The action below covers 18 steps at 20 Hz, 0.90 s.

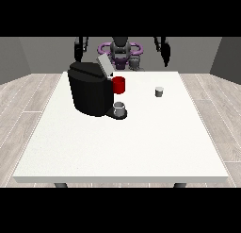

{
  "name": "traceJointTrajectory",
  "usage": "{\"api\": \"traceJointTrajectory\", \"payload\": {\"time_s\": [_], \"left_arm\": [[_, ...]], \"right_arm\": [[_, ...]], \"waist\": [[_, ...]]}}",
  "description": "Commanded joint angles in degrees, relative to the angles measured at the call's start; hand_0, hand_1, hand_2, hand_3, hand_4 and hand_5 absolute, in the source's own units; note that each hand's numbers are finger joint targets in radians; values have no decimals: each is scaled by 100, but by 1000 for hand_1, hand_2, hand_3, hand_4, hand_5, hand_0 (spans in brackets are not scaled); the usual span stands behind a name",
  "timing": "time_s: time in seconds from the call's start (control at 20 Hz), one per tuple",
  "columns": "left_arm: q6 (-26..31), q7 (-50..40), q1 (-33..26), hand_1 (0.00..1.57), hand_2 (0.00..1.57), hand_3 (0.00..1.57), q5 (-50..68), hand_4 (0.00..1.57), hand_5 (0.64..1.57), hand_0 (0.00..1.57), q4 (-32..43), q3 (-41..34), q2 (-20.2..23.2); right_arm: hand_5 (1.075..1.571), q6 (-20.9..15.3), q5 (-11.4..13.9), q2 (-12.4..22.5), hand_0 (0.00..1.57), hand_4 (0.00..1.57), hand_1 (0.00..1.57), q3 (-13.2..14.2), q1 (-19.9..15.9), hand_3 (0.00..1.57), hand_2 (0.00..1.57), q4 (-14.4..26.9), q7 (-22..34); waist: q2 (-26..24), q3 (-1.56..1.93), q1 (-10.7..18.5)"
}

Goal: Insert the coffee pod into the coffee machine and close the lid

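Leftmost, a wood-plank floor [28,100] runs beside the white table [122,152], which fills most of the view. Above the table's far left corner hangs the hand at the view's left [81,47], raised well off the surface and holding nothing; whether its fingers are straight or curled I cannot tell. Below it, on the table's left half, stands the black machine [89,93], its grey lid [104,65] tilted up and open. A red pod holder sits high on the machine's right side, and a grey cup [120,108] rests on the machine's low base at its front right. Behind, at the far edge, is the robot's torso [120,50]. Farther right, the pod [159,91], small and grey, stands upright on the bare table, well apart from the machine. Above the far right corner hangs the hand at the view's right [164,50], also raised and holding nothing, its fingers too small to read.
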State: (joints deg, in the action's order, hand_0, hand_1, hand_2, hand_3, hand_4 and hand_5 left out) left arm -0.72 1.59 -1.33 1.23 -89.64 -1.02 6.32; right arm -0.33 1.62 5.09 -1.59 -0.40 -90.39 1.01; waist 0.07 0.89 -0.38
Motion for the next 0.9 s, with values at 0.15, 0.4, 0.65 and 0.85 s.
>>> {"api": "traceJointTrajectory", "payload": {"time_s": [0.15,0.4,0.65,0.85], "left_arm": [[500,94,-173,0,0,0,213,319,1571,0,-247,24,85],[994,1276,-557,0,0,0,556,273,1571,0,23,-188,150],[1030,1403,-534,0,0,0,-89,311,1571,0,51,-115,503],[967,1068,-36,0,0,0,-414,0,1571,0,243,-246,856]], "right_arm": [[1571,257,-282,55,0,128,0,278,223,0,0,347,-124],[1571,-481,-312,-232,0,95,0,751,266,0,0,158,-601],[1571,-737,-156,-437,0,267,0,546,305,0,0,415,-1055],[1571,-846,-229,-496,0,177,0,485,19,0,0,370,-995]], "waist": [[-224,-88,110],[-317,-91,43],[-209,-89,128],[4,-89,-3]]}}
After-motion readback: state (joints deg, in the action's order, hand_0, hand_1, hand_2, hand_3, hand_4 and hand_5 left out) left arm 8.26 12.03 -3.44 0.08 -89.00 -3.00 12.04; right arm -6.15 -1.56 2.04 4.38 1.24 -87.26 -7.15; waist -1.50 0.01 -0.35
